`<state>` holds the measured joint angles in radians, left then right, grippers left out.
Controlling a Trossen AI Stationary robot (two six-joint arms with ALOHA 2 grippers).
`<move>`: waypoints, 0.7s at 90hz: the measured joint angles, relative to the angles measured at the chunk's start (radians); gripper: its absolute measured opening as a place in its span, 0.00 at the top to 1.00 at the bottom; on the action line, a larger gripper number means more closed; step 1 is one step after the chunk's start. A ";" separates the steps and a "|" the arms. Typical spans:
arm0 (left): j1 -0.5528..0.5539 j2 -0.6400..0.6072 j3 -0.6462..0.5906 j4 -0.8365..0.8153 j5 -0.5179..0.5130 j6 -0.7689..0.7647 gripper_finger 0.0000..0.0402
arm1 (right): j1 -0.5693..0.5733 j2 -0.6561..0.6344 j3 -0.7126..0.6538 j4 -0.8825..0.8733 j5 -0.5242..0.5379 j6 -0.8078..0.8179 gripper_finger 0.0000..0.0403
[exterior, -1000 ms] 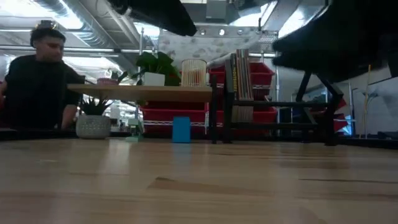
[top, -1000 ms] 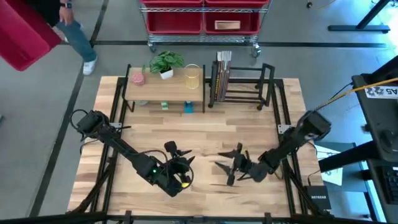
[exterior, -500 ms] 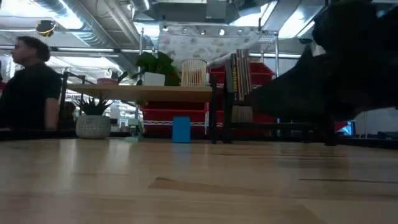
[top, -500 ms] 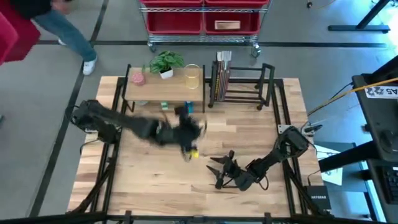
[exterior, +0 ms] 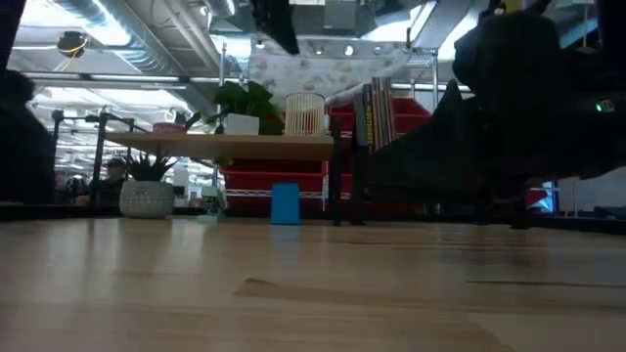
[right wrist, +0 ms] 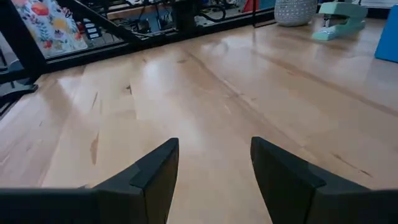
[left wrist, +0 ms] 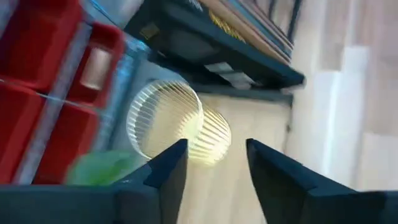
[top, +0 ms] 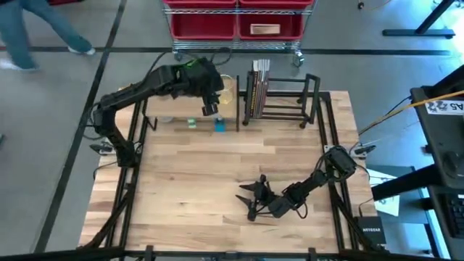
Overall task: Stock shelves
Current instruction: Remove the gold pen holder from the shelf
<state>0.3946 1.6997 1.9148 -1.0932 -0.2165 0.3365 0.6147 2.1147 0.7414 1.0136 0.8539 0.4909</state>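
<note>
- Shelves stand at the far edge of the counter (top: 217,188): the wood-topped shelf (top: 190,109) on the left and the black book rack (top: 286,98) just beside it on the right, with books (top: 258,85) upright at the rack's left end.
- Half a second ago the left gripper (top: 211,101) was low over the middle of the counter; now it is raised over the wood-topped shelf, near the ribbed glass (left wrist: 177,127).
- The small yellow thing seen at that gripper before is not visible now.
- The right gripper (top: 250,199) has moved only a little and stays low over the near part of the counter.
- The person is still partly in view at the left edge of the low view; only legs (top: 29,32) show at the corner of the high view.
- The left arm covers most of the shelf top in the high view, so the plant (exterior: 245,103) shows mainly in the low view.
- The left wrist view is blurred.
- The left fingers (left wrist: 165,171) are wide apart and hold nothing visible.
- The right fingers (right wrist: 155,168) are spread wide and empty above the bare wood.
</note>
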 joint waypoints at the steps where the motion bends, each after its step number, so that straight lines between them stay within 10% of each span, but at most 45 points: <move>1: 0.007 0.003 0.000 -0.006 0.011 0.004 0.56 | 0.000 0.000 0.000 0.000 -0.002 0.004 0.54; 63: 0.058 0.084 0.000 0.046 0.017 0.387 0.39 | 0.000 0.000 0.000 -0.097 -0.037 0.187 0.54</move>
<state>0.4524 1.7832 1.9148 -1.0474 -0.1994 0.7231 0.6147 2.1151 0.7410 0.9168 0.8173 0.6775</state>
